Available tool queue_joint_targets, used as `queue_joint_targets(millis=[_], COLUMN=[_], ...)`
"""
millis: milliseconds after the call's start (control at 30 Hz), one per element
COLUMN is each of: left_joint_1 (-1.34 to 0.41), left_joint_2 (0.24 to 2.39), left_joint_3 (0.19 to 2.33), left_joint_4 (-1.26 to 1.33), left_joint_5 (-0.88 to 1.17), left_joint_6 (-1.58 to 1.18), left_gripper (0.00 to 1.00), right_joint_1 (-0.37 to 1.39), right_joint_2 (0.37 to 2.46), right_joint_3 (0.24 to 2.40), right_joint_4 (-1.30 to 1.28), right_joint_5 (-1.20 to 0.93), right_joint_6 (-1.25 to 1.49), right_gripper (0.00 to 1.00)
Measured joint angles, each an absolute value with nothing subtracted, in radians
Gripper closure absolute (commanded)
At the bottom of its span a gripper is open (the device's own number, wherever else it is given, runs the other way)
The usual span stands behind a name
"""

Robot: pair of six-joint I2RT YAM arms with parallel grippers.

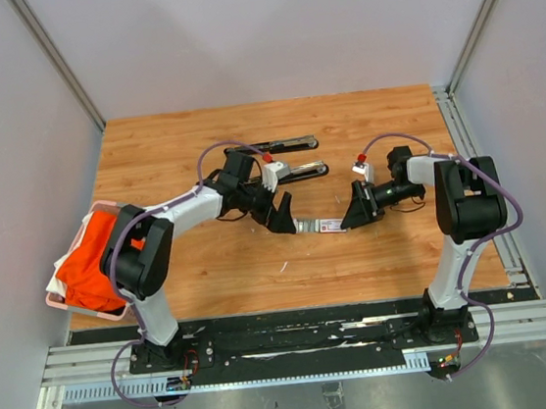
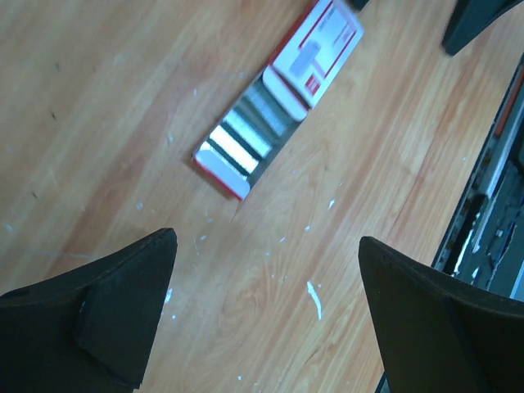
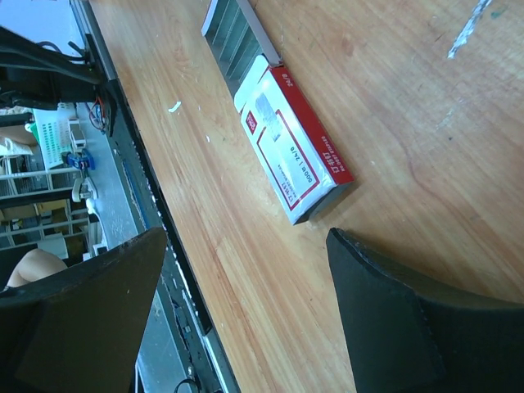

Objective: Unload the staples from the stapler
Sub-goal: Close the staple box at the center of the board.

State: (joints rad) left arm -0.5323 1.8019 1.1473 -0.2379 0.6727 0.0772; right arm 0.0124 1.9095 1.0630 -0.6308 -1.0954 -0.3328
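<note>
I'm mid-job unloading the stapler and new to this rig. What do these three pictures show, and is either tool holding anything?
You are driving two robot arms bolted at the near edge of a wooden table. The overhead picture looks down from behind them. The other two come from a camera on each wrist, with that arm's black fingers showing at the bottom. On the table lie two black staplers, side by side, and, between the arms, a white-and-red staple box with its drawer slid out. A basket of orange cloth sits at the left. The left tool and right tool are both open and hold nothing.
</note>
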Motion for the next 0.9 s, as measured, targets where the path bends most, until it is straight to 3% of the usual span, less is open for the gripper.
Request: queue_joint_targets(millis=[900], left_joint_1=[-0.538], left_joint_2=[1.92], left_joint_3=[1.166], left_joint_4=[-0.201], left_joint_5=[0.676], left_joint_6=[0.064], left_gripper=[0.06], right_joint_1=[0.045], right_joint_2=[2.0], right_joint_3=[1.121], right_joint_4=[-0.729], right_joint_5=[-1.162], right_joint_6=[-0.373], right_gripper=[0.17])
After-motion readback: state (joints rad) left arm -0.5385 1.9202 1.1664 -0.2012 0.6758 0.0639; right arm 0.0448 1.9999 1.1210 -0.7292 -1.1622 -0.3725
